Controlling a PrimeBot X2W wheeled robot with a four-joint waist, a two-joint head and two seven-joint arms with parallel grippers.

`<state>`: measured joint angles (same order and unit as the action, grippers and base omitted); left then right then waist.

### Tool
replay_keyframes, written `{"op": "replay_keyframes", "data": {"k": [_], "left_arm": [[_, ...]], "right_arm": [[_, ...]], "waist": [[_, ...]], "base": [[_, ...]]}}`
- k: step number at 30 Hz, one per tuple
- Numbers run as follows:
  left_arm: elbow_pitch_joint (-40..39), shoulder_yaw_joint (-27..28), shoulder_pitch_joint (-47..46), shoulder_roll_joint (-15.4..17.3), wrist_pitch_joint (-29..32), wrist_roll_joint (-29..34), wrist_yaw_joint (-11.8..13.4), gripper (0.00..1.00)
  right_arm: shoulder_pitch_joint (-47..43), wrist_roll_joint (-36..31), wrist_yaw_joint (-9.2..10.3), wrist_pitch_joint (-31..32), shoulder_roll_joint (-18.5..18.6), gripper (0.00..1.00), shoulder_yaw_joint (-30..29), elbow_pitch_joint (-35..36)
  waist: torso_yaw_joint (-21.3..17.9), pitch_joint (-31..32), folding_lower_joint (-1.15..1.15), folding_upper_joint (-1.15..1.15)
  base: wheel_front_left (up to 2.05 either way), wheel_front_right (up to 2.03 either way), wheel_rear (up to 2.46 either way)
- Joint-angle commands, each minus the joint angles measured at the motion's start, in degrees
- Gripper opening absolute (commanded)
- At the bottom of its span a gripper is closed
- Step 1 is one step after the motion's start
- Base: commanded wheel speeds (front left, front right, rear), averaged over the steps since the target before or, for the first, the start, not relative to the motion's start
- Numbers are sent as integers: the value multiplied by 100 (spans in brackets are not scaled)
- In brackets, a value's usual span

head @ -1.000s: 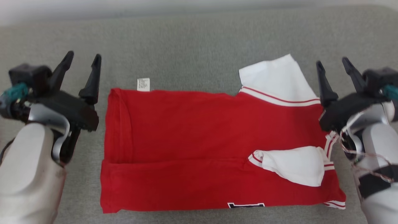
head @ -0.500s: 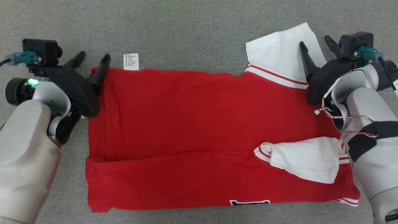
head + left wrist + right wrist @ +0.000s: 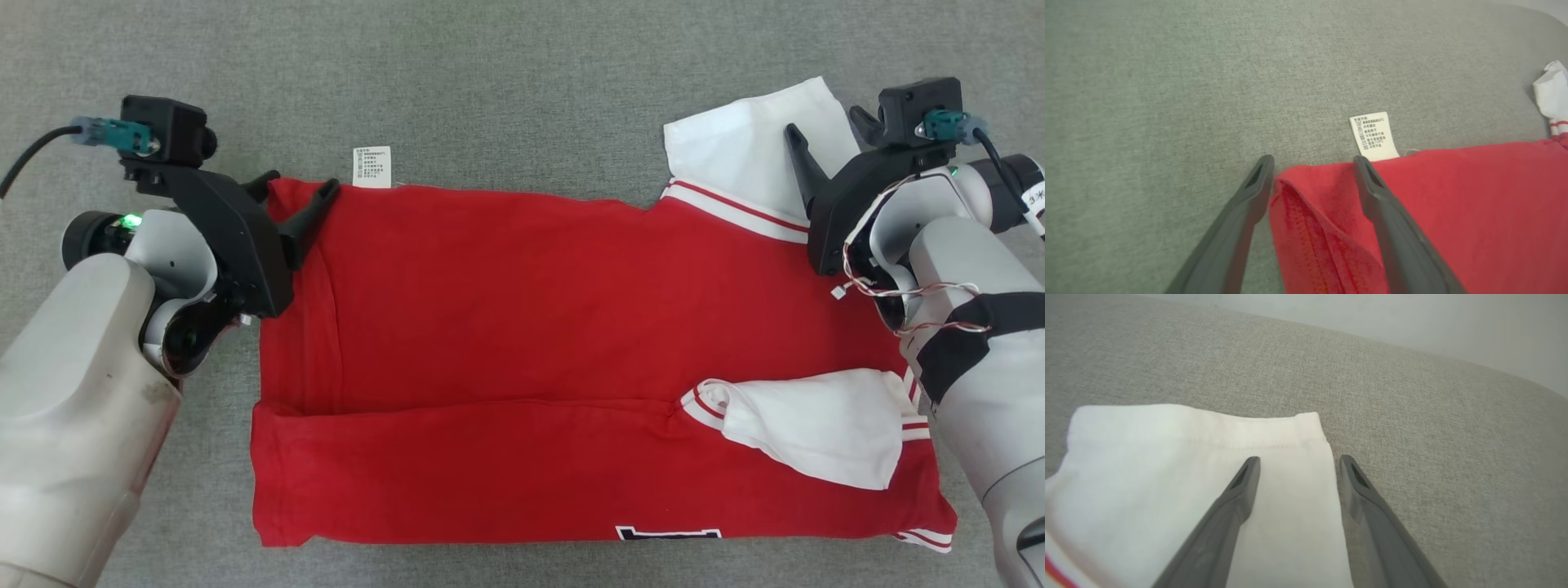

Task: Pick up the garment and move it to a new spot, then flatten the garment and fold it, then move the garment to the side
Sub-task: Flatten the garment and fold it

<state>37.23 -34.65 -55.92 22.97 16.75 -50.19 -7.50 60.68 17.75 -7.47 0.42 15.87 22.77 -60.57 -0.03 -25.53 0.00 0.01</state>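
A red cotton shirt with white sleeves (image 3: 522, 327) is lying half-folded on the grey woven-fabric counter (image 3: 522, 82), a pale wall (image 3: 1412, 318) rising behind. My left hand (image 3: 300, 184) and right hand (image 3: 823, 122) are hovering wide open and empty at its far corners.

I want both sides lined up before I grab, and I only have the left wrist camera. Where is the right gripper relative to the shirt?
Observer: The right gripper is open at the far white sleeve, one finger over the cloth, the other over the grey surface just past its side edge.
Operator: And the other sleeve?
Observer: The near white sleeve lies folded back onto the red body.
Operator: Any fold across the body?
Observer: Yes, a fold line runs across it on the robot's side, from the left edge to that sleeve.
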Motion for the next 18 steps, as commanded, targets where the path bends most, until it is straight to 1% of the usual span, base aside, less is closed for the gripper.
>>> {"op": "replay_keyframes", "data": {"k": [1,3,10,11,12,13,14,15,18], "left_arm": [[-8,-48,-69,32,70,-20,4,100],[39,-166,-87,76,215,88,15,100],[21,-305,-82,48,566,61,33,100],[-8,-319,-86,41,607,46,33,98],[-42,-331,-97,36,634,47,34,93],[-72,-332,-101,33,650,34,42,46],[-99,-341,-100,27,672,19,34,11],[-144,-346,-103,33,649,25,32,0],[-211,-352,-69,26,601,15,29,0]], "right_arm": [[91,62,-3,-7,17,100,49,-66],[186,90,-3,24,20,100,131,-158],[451,170,-3,170,34,100,291,-492],[494,173,-3,173,47,100,307,-540],[533,187,-3,187,56,100,322,-585],[569,196,-3,215,56,100,338,-642],[596,186,-3,272,55,100,367,-701],[632,209,-3,344,48,100,368,-773],[710,223,-3,581,48,100,363,-981]], "waist": [[34,-25,0,-1],[54,-49,0,-1],[138,-81,0,-1],[161,-87,0,-1],[188,-98,0,-1],[211,-108,0,-1],[230,-120,0,-1],[240,-133,0,-1],[263,-154,0,-1]], "base": [[0,0,0],[0,0,0],[0,0,0],[0,0,0],[0,0,0],[0,0,0],[0,0,0],[0,0,0],[0,0,0]]}}
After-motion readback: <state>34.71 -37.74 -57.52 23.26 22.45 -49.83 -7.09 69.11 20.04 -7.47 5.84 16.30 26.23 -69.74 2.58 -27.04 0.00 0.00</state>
